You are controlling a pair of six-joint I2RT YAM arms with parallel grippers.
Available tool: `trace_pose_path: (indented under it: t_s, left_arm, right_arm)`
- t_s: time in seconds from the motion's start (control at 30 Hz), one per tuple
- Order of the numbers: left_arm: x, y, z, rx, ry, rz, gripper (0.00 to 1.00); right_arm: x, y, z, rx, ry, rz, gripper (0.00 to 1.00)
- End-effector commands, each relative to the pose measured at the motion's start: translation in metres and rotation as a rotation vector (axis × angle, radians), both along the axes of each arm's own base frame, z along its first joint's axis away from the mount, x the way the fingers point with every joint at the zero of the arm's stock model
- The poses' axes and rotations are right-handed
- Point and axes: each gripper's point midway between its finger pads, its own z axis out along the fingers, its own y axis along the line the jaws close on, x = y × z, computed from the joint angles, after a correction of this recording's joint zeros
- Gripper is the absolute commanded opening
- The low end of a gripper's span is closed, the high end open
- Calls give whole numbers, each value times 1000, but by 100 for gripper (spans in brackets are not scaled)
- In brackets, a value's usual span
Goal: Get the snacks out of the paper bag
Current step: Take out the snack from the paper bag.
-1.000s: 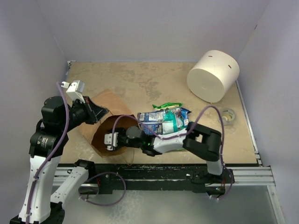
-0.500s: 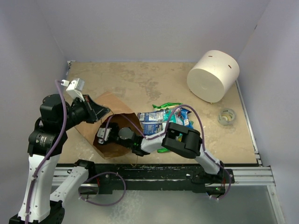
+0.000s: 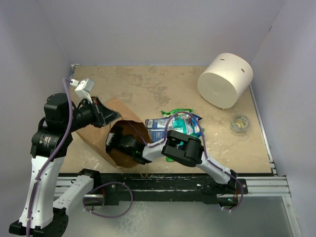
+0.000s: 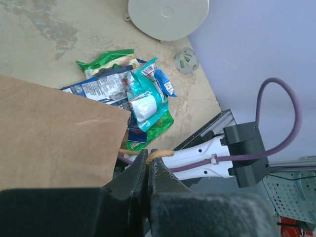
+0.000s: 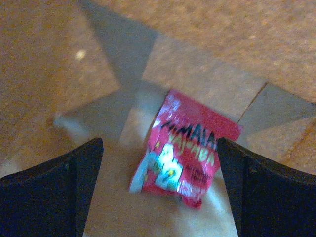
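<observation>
Currently, the red-pink packet [image 5: 185, 148] is being framed by the right fingers [image 5: 64, 192], which are spread wide, 1 on each side of it, with nothing pinched. The packet is lying flat on the inner floor of the paper bag [image 4: 49, 133], just ahead of the fingertips and deeper toward the bag's left end. Its long axis is running roughly along the line of reach, leaning slightly right, so a closing would probably be made across its short width. The bag's tan handle is being pinched by the left fingers [image 4: 133, 182], pressed together on it. The other snacks [image 3: 180, 123] are lying heaped on the counter [image 3: 138, 89], right of the bag.
</observation>
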Motion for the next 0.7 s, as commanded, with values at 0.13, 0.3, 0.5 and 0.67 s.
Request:
trace_pose_path:
  t_s: [0.13,0.3,0.5,0.67]
  left_arm:
    - [-10,-16,31,-34,-107,-160,0]
    - [-15,-21,31,-39,-104,-211,0]
    - [-17,-20,30,-26,-91,-218,0]
    - [-19,-14,27,1,-80,-174,0]
  right_arm:
    - [31,17,25,122,27,-93,99]
    - [58,17,8,88,61,-187,99]
    - [85,11,-16,45,107,-296,97]
    - [97,6,-22,18,98,-315,83]
